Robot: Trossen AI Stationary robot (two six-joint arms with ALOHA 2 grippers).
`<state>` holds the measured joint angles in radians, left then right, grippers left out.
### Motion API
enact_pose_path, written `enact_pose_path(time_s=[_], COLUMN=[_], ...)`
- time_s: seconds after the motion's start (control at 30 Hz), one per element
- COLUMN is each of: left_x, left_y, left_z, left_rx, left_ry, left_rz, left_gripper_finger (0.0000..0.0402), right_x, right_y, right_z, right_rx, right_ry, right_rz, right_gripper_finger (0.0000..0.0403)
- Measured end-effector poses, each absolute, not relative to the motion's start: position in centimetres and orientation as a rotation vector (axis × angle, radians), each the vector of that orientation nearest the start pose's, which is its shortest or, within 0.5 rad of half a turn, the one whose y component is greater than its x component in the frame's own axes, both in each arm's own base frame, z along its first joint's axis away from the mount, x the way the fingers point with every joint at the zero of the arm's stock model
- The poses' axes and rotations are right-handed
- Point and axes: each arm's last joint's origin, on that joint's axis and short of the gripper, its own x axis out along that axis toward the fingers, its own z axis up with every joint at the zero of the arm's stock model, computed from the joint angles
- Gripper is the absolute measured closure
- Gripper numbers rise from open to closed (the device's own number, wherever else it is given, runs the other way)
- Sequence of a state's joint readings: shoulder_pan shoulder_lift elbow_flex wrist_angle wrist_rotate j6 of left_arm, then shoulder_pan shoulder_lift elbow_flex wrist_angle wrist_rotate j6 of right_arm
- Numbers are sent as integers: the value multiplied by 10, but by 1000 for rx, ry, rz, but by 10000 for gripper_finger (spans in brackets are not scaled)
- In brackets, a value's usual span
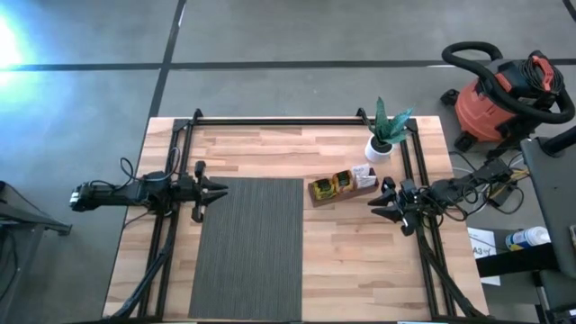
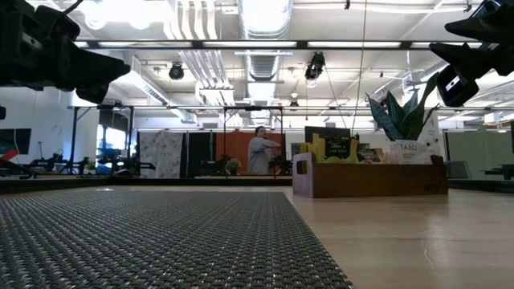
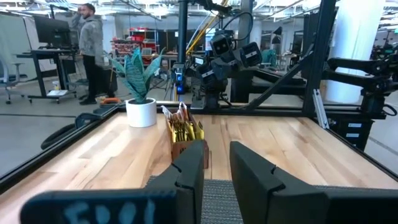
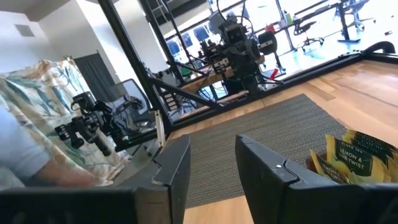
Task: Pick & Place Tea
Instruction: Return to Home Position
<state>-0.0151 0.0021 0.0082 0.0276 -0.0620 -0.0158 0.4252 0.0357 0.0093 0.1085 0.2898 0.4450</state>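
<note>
The tea sachets (image 1: 335, 185) stand upright in a small brown wooden tray (image 2: 369, 180) on the table, right of the grey mat. They are yellow with dark marks, with white and orange ones (image 1: 364, 175) at the tray's right end. My right gripper (image 1: 382, 205) hovers open just right of and nearer than the tray. In the right wrist view its fingers (image 4: 211, 168) are apart, with the yellow sachets (image 4: 353, 157) beside them. My left gripper (image 1: 214, 189) hovers open at the mat's far left corner. In the left wrist view it (image 3: 214, 177) faces the tray (image 3: 186, 142).
A ribbed grey mat (image 1: 250, 247) covers the near left-centre part of the table. A white pot with a green plant (image 1: 382, 139) stands behind the tray. Black frame rails (image 1: 297, 119) run along the far and side edges. A person (image 3: 87, 50) stands in the room beyond.
</note>
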Motion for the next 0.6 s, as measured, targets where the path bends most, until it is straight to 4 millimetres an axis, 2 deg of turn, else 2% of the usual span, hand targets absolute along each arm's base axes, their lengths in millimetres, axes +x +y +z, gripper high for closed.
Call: enact_pose_path(time_s=[0.6], left_x=[97], left_y=[0], left_z=[169], left_rx=[-17], left_ry=[-36], left_rz=[48], left_gripper_finger=[329], right_x=[92], right_y=[33], right_z=[175], right_rx=[471], right_ry=[-49], right_rz=[152], right_gripper_finger=[272])
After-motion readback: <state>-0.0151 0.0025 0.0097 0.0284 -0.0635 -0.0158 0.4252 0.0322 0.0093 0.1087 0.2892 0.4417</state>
